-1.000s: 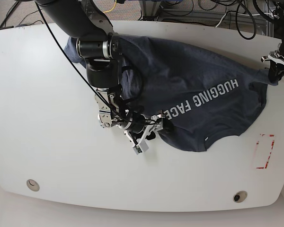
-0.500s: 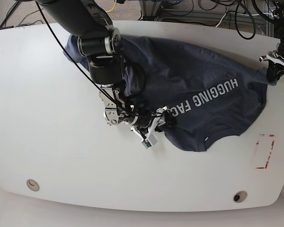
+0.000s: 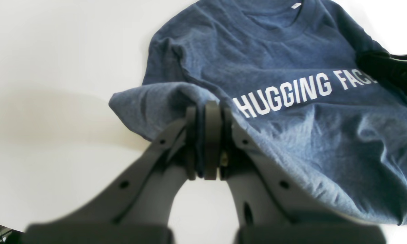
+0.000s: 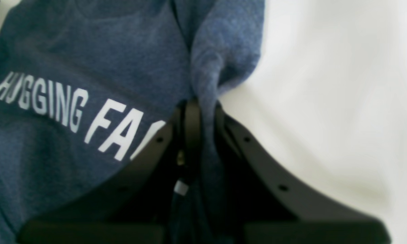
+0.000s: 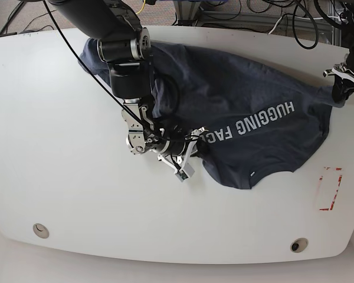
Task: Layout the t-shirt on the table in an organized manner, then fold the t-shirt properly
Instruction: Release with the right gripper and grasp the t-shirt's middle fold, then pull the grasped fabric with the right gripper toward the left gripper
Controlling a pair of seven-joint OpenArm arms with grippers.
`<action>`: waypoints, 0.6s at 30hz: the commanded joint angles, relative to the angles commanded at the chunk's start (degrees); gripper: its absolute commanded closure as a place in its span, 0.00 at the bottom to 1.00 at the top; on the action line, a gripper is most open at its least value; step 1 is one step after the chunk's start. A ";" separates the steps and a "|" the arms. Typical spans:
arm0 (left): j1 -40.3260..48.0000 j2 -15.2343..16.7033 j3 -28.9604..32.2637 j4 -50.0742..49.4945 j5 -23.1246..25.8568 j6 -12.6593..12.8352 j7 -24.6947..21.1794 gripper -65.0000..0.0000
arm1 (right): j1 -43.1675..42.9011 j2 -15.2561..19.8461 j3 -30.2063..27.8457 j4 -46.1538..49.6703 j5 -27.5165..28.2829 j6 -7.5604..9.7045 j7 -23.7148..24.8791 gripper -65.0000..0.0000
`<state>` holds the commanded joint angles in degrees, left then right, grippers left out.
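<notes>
The dark navy t-shirt [image 5: 248, 94] lies chest up on the white table [image 5: 59, 153], with its white "HUGGING FACE" lettering showing. It is stretched between my two grippers. In the base view my right gripper [image 5: 197, 144] is shut on the shirt's edge near the lettering's end. The right wrist view shows a bunched fold [image 4: 220, 51] pinched in that gripper [image 4: 200, 108]. At the table's far right my left gripper [image 5: 341, 89] is shut on a sleeve-side corner. The left wrist view shows that fold [image 3: 162, 98] clamped in the gripper [image 3: 206, 112], with the collar [image 3: 278, 20] beyond it.
A red rectangular tape mark [image 5: 329, 188] sits right of the shirt's collar side. Two small round holes [image 5: 40, 230] [image 5: 298, 244] lie near the front edge. The black right arm [image 5: 121, 59] lies across the shirt's left part. Cables [image 5: 271, 12] hang past the far edge.
My right gripper has shifted a little right and toward the far side, while the shirt's collar and lettering have shifted slightly left. The left gripper has stayed put.
</notes>
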<state>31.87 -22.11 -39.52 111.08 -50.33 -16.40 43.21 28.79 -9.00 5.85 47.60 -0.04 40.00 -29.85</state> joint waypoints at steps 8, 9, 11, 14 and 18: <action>-0.09 0.00 2.46 0.00 0.26 0.00 0.00 1.00 | -2.99 0.08 2.99 8.35 -0.18 0.00 -3.25 0.96; -0.09 0.00 2.90 0.00 0.26 0.00 0.00 1.00 | -3.69 0.34 3.43 10.02 -0.18 0.00 -3.60 0.96; -0.53 -0.09 3.78 0.00 0.26 0.00 0.00 1.00 | -5.27 0.43 4.57 13.27 -0.18 0.00 -4.04 0.96; -2.02 -0.09 5.27 0.00 0.35 0.00 0.00 1.00 | -8.62 0.96 7.38 18.64 -0.53 0.00 -4.57 0.96; -4.31 -0.09 7.74 -0.09 0.35 0.09 0.00 1.00 | -11.87 2.71 9.85 24.00 -0.35 0.00 -5.54 0.96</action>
<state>27.56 -22.20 -31.78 110.99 -49.98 -16.31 43.21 16.92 -6.29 15.69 71.60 -0.40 40.00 -35.38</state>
